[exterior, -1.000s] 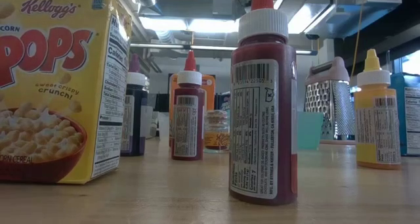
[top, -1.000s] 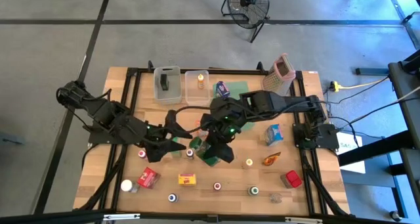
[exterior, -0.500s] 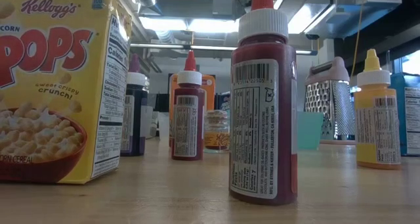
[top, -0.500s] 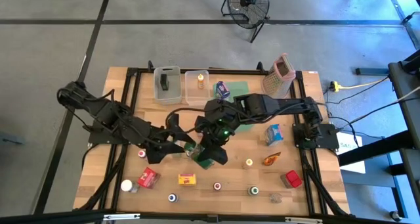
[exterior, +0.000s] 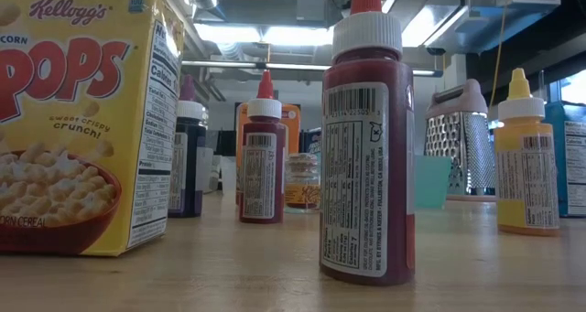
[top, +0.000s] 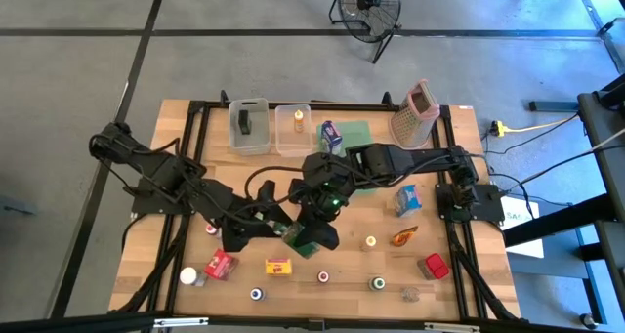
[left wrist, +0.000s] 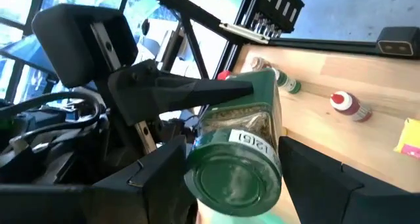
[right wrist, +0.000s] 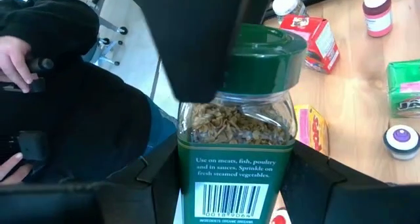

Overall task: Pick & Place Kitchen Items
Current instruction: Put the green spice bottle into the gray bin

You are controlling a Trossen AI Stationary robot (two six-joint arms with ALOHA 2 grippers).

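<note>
Green-capped herb jar sits mid-table, lifted, only the right gripper clamped on it: right gripper on its body, left gripper still open at the cap end. Small jars and cartons scattered around, red carton close by. Rear bins: grey bin holds a dark item, clear bin a small bottle. Grater stands at the back.

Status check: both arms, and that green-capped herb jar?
Right gripper shut on the herb jar mid-table, left still open around it, a handover. Nothing in the way.
</note>
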